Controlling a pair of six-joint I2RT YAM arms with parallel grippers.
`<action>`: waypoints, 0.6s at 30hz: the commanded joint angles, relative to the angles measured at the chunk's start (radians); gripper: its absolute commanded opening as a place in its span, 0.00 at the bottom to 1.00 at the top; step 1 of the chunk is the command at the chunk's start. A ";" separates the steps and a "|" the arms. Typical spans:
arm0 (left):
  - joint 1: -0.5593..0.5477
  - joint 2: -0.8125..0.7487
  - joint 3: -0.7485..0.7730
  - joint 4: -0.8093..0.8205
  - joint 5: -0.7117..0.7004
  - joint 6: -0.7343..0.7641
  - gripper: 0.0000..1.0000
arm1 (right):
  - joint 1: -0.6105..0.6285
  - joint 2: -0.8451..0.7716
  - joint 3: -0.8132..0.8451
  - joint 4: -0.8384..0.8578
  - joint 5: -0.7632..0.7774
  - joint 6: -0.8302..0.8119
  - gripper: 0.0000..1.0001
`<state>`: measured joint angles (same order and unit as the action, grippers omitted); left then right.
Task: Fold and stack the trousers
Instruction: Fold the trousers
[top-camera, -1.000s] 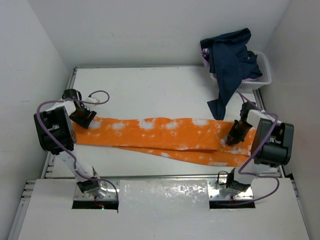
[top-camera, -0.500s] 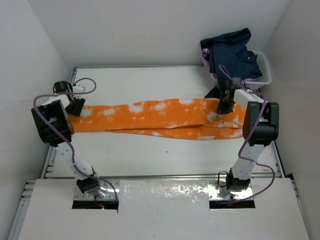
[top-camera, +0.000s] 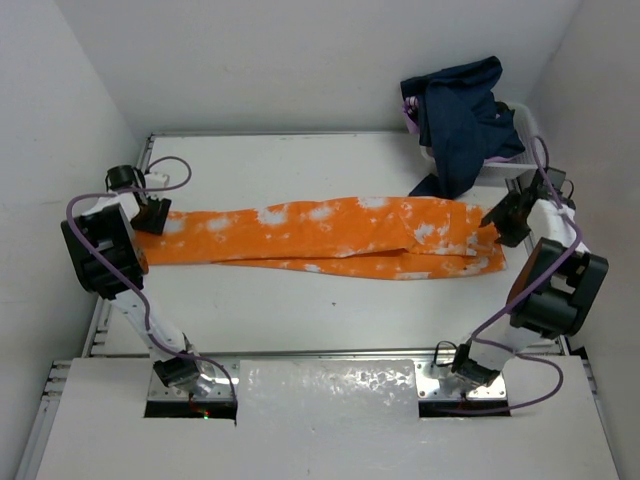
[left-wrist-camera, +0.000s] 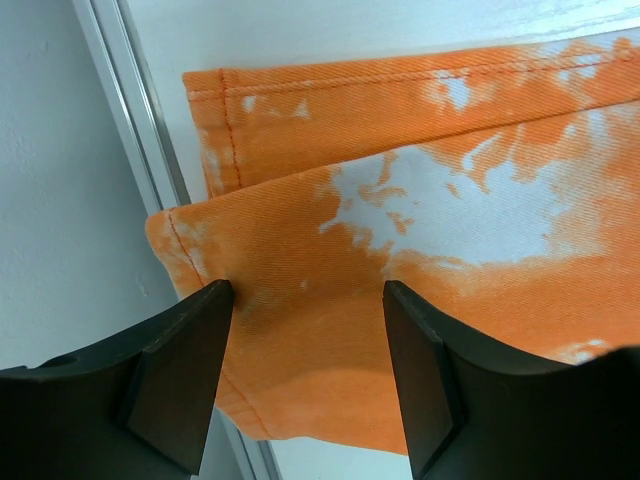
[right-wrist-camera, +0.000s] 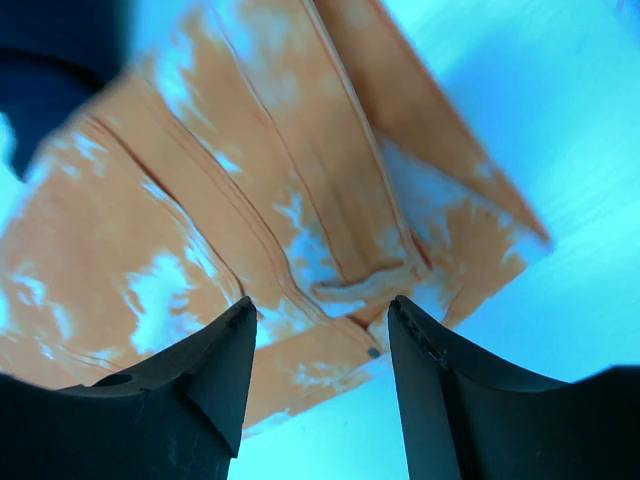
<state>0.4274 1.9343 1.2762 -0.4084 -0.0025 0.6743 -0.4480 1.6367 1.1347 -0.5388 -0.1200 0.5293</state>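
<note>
At the left edge of the worktop (top-camera: 300, 170), the left jaws are standing apart over the two overlapping leg hems, pinching nothing. The trousers (top-camera: 330, 235) are lying flat, lengthwise across the worktop's middle, hems left, waistband right. At the right end, the right jaws are hovering open above the waistband, holding nothing. For a clean fold, each pair of jaws should be closing on both cloth layers at matching corners, then carrying one end evenly over the other. Count: one pair of trousers, one white basket (top-camera: 530, 150), one navy garment heap (top-camera: 460, 120) draped over it, two arms.
</note>
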 joint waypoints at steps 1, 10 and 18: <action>0.013 -0.057 -0.018 0.008 0.032 -0.028 0.60 | 0.023 0.024 -0.044 0.003 -0.029 0.098 0.54; 0.013 -0.061 -0.060 0.022 0.021 -0.001 0.60 | 0.025 0.089 -0.030 0.011 0.043 0.179 0.56; 0.013 -0.067 -0.063 0.031 0.030 0.002 0.60 | 0.023 -0.038 -0.122 -0.018 0.151 0.184 0.57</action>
<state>0.4274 1.9110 1.2221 -0.3786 0.0090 0.6765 -0.4229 1.6695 1.0332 -0.5503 -0.0277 0.6899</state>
